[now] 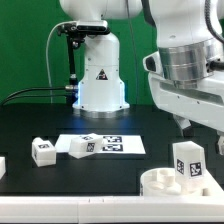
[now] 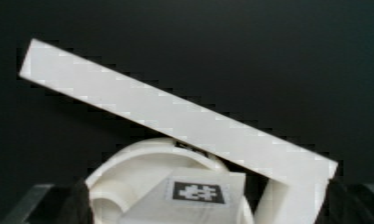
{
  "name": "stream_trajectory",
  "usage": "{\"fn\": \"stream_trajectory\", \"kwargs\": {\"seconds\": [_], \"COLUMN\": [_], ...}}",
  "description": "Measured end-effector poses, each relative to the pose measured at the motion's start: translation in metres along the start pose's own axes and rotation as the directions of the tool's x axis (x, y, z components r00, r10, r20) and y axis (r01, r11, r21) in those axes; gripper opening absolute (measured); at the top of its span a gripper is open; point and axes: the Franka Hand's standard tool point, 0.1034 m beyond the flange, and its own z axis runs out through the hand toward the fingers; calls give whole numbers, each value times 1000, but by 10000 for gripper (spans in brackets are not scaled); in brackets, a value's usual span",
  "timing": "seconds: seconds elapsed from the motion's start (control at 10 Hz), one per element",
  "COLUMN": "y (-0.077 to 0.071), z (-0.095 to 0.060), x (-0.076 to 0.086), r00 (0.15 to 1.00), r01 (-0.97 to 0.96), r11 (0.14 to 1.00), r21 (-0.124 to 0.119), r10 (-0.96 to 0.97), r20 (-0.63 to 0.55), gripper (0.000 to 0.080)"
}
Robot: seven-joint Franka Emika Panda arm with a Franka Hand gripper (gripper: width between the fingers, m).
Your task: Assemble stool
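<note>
The stool's round white seat (image 1: pixel 160 184) lies at the front on the exterior view's right, with one chunky tagged leg (image 1: pixel 187 164) standing upright in it. My gripper (image 1: pixel 200 135) hangs just above that leg and is open. In the wrist view the leg (image 2: pixel 202 188) and the seat (image 2: pixel 131 172) sit between my gripper (image 2: pixel 202 212), whose dark fingers (image 2: pixel 63 205) stand wide at both sides, clear of the leg. Two more legs lie loose, one (image 1: pixel 42 152) on the black table and another (image 1: pixel 79 147) at the marker board's edge.
The marker board (image 1: pixel 112 145) lies mid-table in front of the robot base (image 1: pixel 100 80). Another white part (image 1: pixel 2 165) shows at the exterior view's left edge. A long white bar (image 2: pixel 157 105) runs slantwise just beyond the seat in the wrist view.
</note>
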Motion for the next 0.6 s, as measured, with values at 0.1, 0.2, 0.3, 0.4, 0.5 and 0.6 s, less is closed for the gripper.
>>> {"fn": "stream_trajectory", "kwargs": {"seconds": [0.1, 0.2, 0.3, 0.4, 0.5, 0.6], "y": [0, 1, 0, -2, -1, 0], "z": [-6, -9, -8, -7, -8, -8], "x": [6, 12, 11, 9, 11, 12], "r00": [979, 928, 861, 804, 762, 727], "r01": [204, 373, 508, 593, 647, 685], "r11": [979, 928, 862, 805, 762, 728], "r21": [9, 9, -14, -25, -29, -33], "r10": [-204, -373, -508, -593, -647, -686], "r20": [-5, -12, -29, -35, -34, -33], "gripper": [649, 649, 649, 649, 649, 649]}}
